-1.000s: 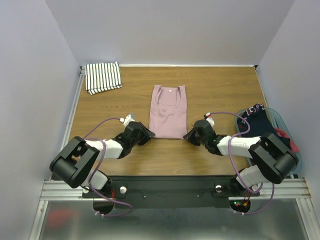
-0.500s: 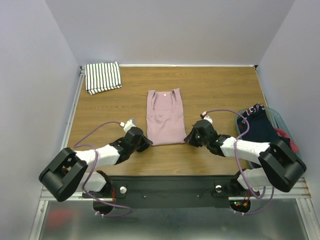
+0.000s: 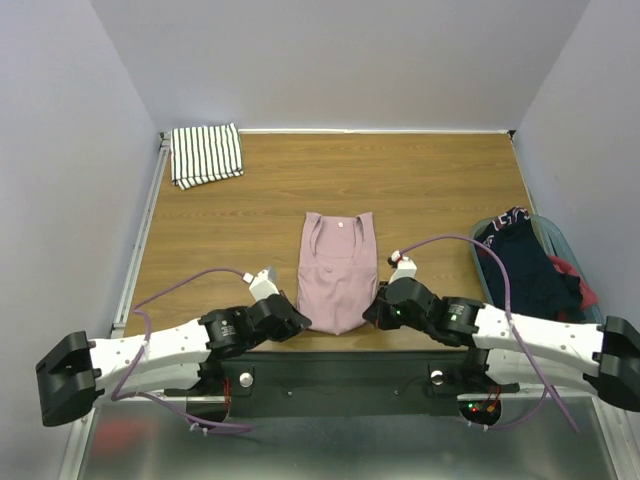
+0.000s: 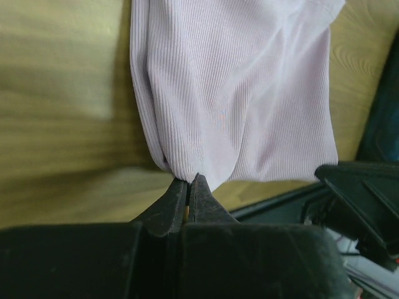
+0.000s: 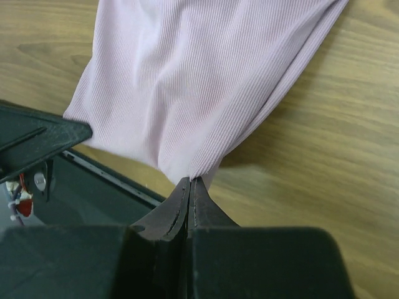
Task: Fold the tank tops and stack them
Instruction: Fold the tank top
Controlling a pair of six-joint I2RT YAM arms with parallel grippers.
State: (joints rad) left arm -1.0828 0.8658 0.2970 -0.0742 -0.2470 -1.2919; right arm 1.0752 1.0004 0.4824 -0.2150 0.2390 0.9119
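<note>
Overhead, pink tank top (image 3: 338, 270): spread on the worktop (image 3: 440, 190), hem at the near edge, straps toward the far edge, so its long axis runs near-to-far.
Overhead, arms: the left end effector (image 3: 302, 322) is at the hem's left corner and the right end effector (image 3: 372, 314) at its right corner. The cloth runs away from both toward the far edge, and neither arm is nearer.
Overhead, striped tank top (image 3: 207, 154): folded at the far left corner, well apart from the pink one.
Left wrist, grip: the left end effector (image 4: 189, 187) has its jaws pressed together on a pinch of hem, with the ribbed cloth fanning out beyond them.
Right wrist, grip: the right end effector (image 5: 190, 187) is likewise clamped on the opposite hem corner.
Overhead, hem: it does not overhang the near edge; a strip of worktop shows between them.
Next move, as a judgement: carrying both corners along the long axis toward the straps would halve the garment.
</note>
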